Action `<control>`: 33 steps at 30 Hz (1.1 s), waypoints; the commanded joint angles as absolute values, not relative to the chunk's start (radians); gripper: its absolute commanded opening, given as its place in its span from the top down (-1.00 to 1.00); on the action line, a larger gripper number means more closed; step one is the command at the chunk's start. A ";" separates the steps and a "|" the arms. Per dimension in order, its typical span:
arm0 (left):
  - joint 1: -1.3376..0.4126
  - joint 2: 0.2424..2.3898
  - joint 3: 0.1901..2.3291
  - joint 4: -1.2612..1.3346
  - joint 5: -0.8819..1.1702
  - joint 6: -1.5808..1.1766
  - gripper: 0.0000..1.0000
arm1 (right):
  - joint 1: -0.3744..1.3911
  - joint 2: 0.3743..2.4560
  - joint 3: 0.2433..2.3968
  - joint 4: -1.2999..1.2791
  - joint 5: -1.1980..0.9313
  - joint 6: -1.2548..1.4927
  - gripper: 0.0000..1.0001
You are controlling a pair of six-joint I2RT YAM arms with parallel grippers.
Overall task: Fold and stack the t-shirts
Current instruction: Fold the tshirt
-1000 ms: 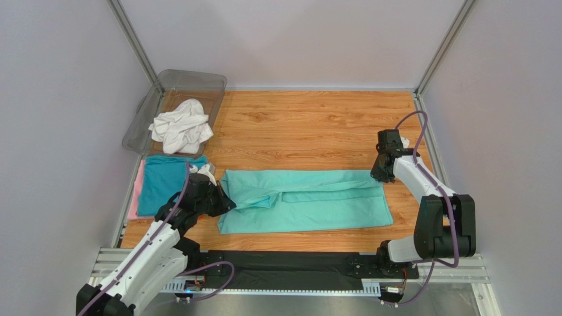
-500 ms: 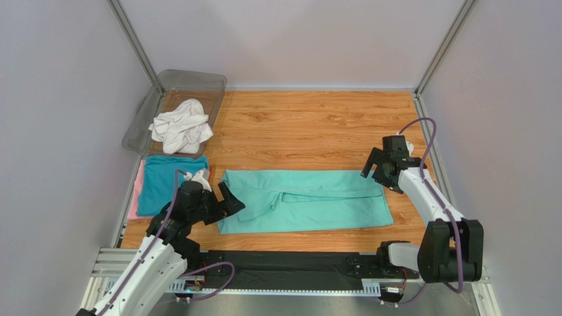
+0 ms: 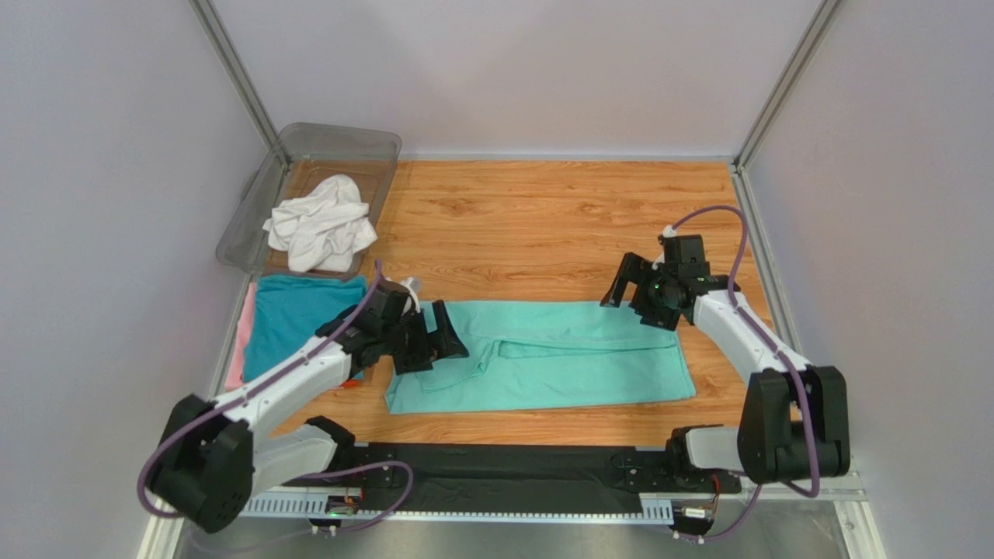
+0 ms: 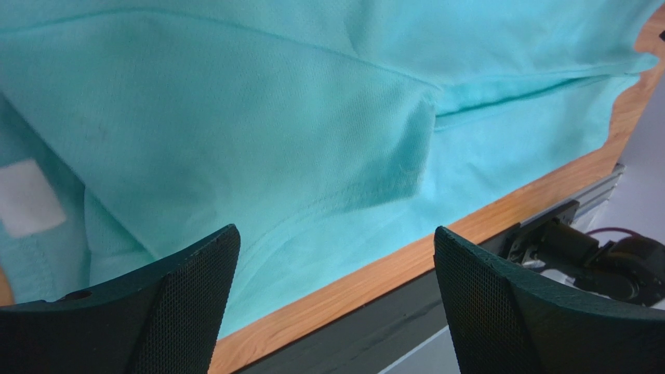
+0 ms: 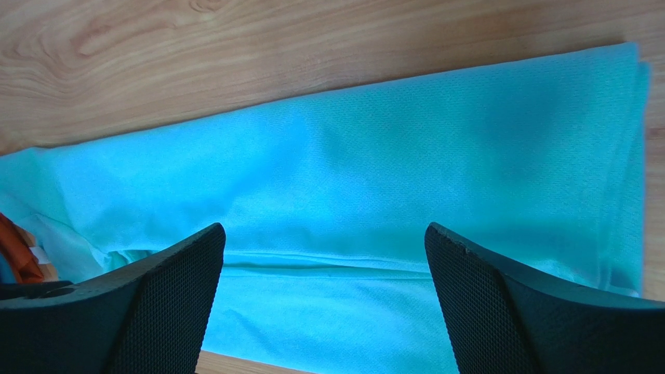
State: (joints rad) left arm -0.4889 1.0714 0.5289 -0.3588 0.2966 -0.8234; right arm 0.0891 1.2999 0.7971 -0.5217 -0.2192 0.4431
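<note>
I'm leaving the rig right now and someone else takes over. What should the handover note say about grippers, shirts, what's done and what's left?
Left gripper: open, empty, over the left end of the mint t-shirt.
Right gripper: open, empty, over the shirt's far right part.
Mint t-shirt: flat on the table, folded into a long strip.
Teal-blue t-shirt: folded, lying on the pink t-shirt at the left edge.
White t-shirt: crumpled in the clear bin.
Done: stack begun, mint partly folded.
Left: fold mint crosswise and stack it, then fold and stack the white.
</note>
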 commanded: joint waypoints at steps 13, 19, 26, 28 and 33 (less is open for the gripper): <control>-0.468 1.662 1.019 -0.401 0.112 -0.726 -0.99 | 0.115 1.339 0.586 -0.486 -0.267 0.466 -1.00; -0.454 1.991 1.430 -0.563 0.104 -0.667 -0.99 | 0.314 1.135 0.497 -0.621 -0.324 0.558 -1.00; -0.454 2.222 1.793 -0.680 0.170 -0.638 -0.99 | 0.851 1.072 0.500 -0.554 -0.396 0.784 -1.00; -0.454 2.262 1.862 -0.680 0.192 -0.630 -0.99 | 0.989 1.094 0.563 -0.555 -0.371 0.764 -1.00; -0.454 2.276 1.951 -0.646 0.264 -0.598 -0.99 | 1.066 1.152 0.785 -0.667 -0.205 0.646 -1.00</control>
